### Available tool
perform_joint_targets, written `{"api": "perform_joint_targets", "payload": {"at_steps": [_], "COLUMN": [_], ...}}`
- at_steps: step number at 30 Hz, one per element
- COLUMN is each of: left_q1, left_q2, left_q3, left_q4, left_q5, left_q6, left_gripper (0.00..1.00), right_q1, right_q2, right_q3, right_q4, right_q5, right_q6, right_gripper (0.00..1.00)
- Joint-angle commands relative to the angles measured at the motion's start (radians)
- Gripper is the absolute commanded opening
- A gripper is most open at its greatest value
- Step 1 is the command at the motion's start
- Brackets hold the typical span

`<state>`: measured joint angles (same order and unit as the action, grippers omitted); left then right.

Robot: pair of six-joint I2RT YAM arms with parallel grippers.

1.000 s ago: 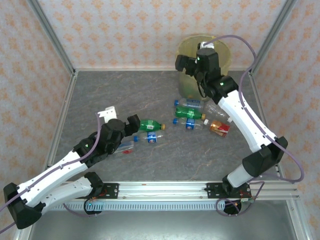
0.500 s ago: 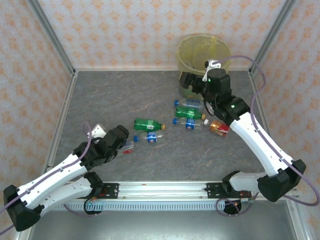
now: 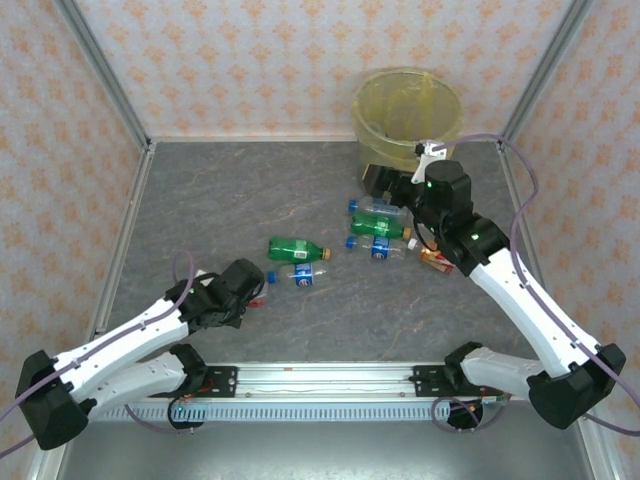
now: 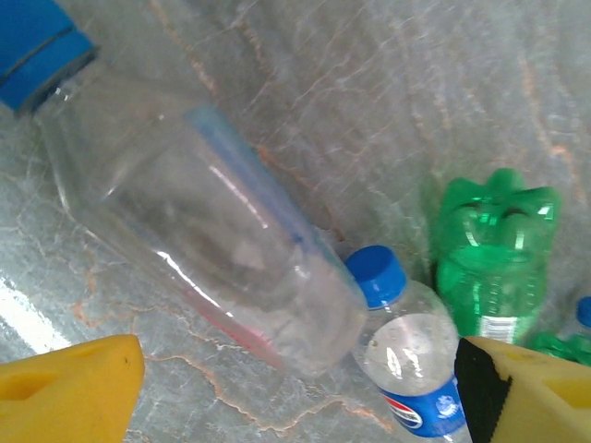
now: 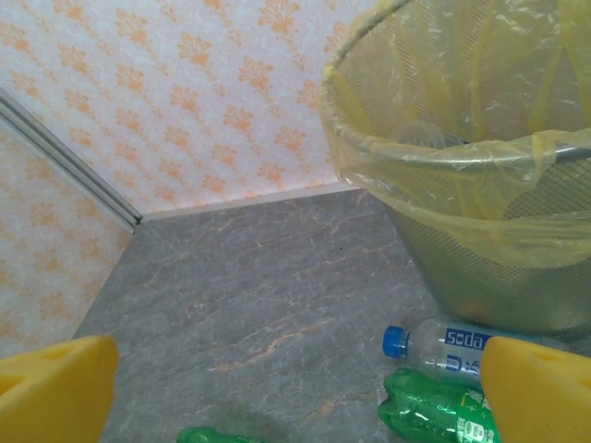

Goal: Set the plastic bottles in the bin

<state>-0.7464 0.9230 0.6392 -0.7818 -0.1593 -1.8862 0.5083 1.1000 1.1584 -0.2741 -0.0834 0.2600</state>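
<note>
**Bottles lying on bench; both arms empty-handed**

The left fingers (image 4: 66,388) are standing wide apart and gripping nothing. They are hovering over a clear bottle (image 4: 199,245) with a blue cap, which is lying on the near-left bench (image 3: 200,200). A blue-labelled bottle (image 3: 303,276) and a green bottle (image 3: 296,247) are lying just right of it. The right fingers (image 5: 540,392) are likewise spread and empty, hanging just in front of the bin (image 3: 405,150), which is standing upright at the far right. A cluster of bottles (image 3: 380,228) is lying on the bench near the bin's base.
</note>
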Motion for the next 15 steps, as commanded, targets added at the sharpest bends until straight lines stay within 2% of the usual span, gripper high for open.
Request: {"api": "perform_joint_targets", "payload": {"at_steps": [1,10,15], "left_q1": [0.002,0.03,0.032], "left_q2": [0.049,0.215,0.321], "left_q3": [0.004,0.076,0.148], "left_q4": [0.005,0.057,0.027], "left_q5": [0.046,0.05,-0.007], "left_q6": [-0.077,-0.076,-0.093], "left_gripper": [0.88,0.88,0.88], "right_q1": [0.007,0.006,0.006], "right_q2": [-0.048,-0.112,-0.137], "right_q3": [-0.029,-0.075,-0.092], "right_q4": [0.048,0.038,0.028], "right_q5": [-0.01,0.025,0.019], "right_q6": [-0.012,-0.031,-0.029], "right_gripper": [1.0,1.0,1.0]}}
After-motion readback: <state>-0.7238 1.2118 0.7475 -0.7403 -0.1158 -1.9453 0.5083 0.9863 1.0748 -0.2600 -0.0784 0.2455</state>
